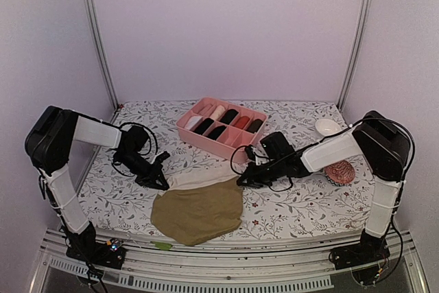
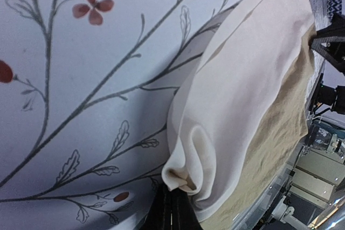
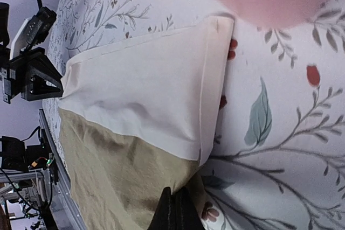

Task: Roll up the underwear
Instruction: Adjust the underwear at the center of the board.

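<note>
An olive-brown underwear [image 1: 199,212] with a cream waistband [image 1: 200,180] lies flat at the table's near middle. My left gripper [image 1: 160,181] is shut on the waistband's left corner; the left wrist view shows the cream fabric [image 2: 237,95] bunched and pinched between the fingertips [image 2: 172,200]. My right gripper [image 1: 242,180] is shut on the underwear's right edge; the right wrist view shows the cream band [image 3: 145,95] and olive cloth [image 3: 118,181] with the fingers [image 3: 178,211] closed on the olive cloth just below the band's corner.
A pink divided box [image 1: 221,127] with several rolled garments stands behind the underwear. A white bowl [image 1: 327,127] and a red-and-white patterned ball [image 1: 339,172] are at the right. The table's front rail [image 1: 226,252] runs close to the underwear's lower edge.
</note>
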### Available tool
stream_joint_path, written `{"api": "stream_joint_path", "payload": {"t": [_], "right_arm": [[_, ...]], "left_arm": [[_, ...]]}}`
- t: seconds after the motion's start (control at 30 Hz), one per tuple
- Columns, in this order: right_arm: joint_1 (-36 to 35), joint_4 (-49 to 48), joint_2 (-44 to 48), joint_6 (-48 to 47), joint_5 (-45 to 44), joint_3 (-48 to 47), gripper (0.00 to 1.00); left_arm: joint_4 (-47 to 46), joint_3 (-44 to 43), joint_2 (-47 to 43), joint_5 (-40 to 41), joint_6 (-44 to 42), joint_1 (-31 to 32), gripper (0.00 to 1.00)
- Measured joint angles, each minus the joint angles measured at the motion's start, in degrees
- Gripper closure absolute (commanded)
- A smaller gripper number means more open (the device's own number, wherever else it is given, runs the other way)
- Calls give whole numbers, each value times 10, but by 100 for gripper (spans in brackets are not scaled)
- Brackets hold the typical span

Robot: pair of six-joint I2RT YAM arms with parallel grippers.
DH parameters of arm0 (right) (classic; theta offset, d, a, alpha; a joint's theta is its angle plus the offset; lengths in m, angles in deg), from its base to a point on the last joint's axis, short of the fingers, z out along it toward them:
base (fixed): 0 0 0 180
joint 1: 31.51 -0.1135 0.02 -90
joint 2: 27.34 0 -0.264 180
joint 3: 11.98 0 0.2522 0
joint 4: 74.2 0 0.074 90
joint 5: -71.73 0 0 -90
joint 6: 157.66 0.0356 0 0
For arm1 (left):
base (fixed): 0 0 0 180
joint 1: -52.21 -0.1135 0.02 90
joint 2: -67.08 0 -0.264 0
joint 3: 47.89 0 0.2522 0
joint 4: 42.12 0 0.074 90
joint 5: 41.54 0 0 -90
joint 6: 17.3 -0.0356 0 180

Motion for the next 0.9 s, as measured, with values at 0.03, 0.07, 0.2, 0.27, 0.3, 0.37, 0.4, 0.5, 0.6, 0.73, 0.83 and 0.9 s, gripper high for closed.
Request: {"api": "stream_joint_path", "payload": {"t": [0.03,0.07,0.2,0.27,0.3,0.37,0.4,0.5,0.6,0.73,0.83,0.9], "right_arm": [[-3,-2,3,1,7,5,100],[-9,-3,9,1,12,15,100],[-59,22,80,8,26,75,69],[-84,39,132,16,33,95,51],[-93,45,149,18,35,98,49],[-98,52,180,25,36,101,52],[-94,54,193,30,31,105,55],[-61,56,203,53,16,120,65],[-28,75,187,78,-7,119,72],[-18,110,128,93,-31,75,74],[-18,124,95,101,-40,53,74],[-18,133,75,104,-42,38,74]], "left_arm": [[0,0,0,0,0,0,100],[0,0,0,0,0,0,100],[-1,1,-1,0,0,0,100],[-2,2,-2,0,0,0,100],[-2,2,-2,0,0,0,100],[-2,2,-2,0,0,0,100],[-2,2,-2,0,0,0,100],[-2,2,-2,1,0,0,100],[-2,2,-2,1,0,0,100],[-2,2,-2,2,0,0,100],[-1,2,-2,2,0,-2,100],[-1,2,-2,2,0,-4,100]]}}
